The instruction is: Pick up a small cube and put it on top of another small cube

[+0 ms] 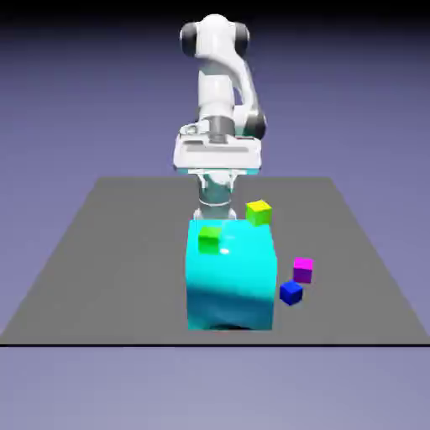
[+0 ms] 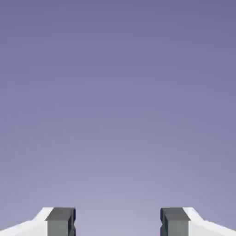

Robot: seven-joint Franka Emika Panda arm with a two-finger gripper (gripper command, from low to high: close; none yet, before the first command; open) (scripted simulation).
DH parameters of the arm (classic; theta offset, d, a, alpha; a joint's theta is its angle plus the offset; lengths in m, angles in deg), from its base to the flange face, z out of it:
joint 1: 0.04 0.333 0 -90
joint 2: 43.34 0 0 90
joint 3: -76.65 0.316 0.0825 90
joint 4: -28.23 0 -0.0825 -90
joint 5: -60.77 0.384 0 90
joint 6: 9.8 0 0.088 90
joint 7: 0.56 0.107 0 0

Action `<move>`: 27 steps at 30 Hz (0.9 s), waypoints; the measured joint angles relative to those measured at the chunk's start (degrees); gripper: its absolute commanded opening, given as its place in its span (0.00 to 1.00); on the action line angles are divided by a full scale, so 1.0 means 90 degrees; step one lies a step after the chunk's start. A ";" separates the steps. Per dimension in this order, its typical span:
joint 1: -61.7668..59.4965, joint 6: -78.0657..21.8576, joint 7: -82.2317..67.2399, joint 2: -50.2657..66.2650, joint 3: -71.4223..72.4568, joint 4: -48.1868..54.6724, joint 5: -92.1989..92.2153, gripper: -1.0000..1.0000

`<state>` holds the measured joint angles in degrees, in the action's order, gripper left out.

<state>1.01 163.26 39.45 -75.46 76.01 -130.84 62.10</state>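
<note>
One big grey table (image 1: 126, 277) lies under it all, and the white robot arm (image 1: 216, 92) stands up well in from its far edge. The big cyan block (image 1: 231, 290) is by the table's near edge, about the middle. The gripper (image 2: 118, 222) is up high over the far part of the table; its two fingers are wide apart with nothing in between. The hand view shows just the blue-violet backdrop (image 2: 118, 101) past the tips, so the gripper seems to point out over the table, not down at it. Of the small cubes, the dark-blue cube (image 1: 291, 293) is the one to pick up. It sits near the table's near edge, toward the near corner on the exterior view's right, just beside the block. The magenta cube (image 1: 302, 270) is right behind it. So from the gripper, the blue one is low down, toward the near edge and off to the exterior view's right. The arm likely has to reach out that way, tip its hand down, and mind both neighbors. The yellow-lime cube (image 1: 259, 213) is by the block's far right corner; I can't tell if they touch. The green cube (image 1: 209, 240) looks to be on the block.
</note>
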 measured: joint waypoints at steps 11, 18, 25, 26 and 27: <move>0.0870 -0.2941 -0.0232 0.2468 -0.0032 0.2378 0.0083 0.50; 0.1460 -0.4845 -0.0231 0.4083 -0.0012 0.3843 0.0054 0.50; 0.1988 -0.6749 -0.0231 0.5698 0.0007 0.5309 0.0025 0.50; 0.2068 -0.7021 -0.0231 0.5929 0.0010 0.5518 0.0021 0.50; 0.2148 -0.7293 -0.0231 0.6160 0.0012 0.5727 0.0017 0.50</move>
<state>20.34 97.62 37.38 -20.03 76.12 -79.29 62.25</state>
